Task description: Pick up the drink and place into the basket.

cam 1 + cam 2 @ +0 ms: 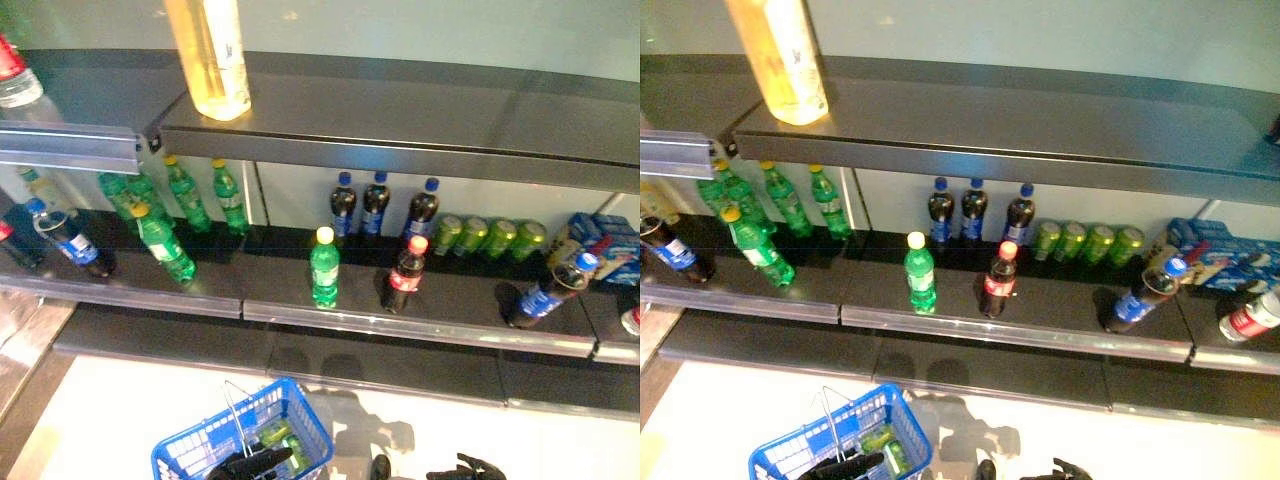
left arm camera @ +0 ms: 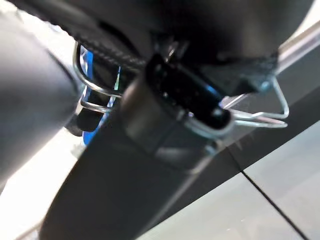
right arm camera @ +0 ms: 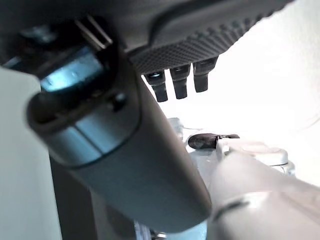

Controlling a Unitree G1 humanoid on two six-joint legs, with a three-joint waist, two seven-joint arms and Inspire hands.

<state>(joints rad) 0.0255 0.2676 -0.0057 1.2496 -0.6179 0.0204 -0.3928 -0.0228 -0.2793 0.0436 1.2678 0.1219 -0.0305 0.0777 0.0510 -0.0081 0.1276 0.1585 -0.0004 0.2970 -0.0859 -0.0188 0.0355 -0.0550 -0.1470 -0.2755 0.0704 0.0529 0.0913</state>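
Note:
A blue wire basket [image 1: 205, 445] hangs low in front of the shelves with green drinks [image 1: 275, 432] lying inside. My left hand [image 1: 252, 463] is at its rim, curled round the basket's wire handle [image 2: 95, 97]. My right hand [image 1: 465, 468] hangs beside the basket, open and holding nothing, its fingers [image 3: 180, 85] straight. On the middle shelf, a green bottle with a yellow cap [image 1: 324, 268] and a cola bottle with a red cap [image 1: 406, 275] stand upright at the front. A blue-capped dark bottle [image 1: 545, 293] stands to their right.
Three dark blue-capped bottles [image 1: 375, 205] and several green cans [image 1: 487, 238] stand at the back. Several green bottles [image 1: 170, 215] crowd the left, blue packs [image 1: 605, 240] the right. An orange drink [image 1: 210, 55] stands on the top shelf [image 1: 400, 130]. A low ledge [image 1: 380, 365] juts out below.

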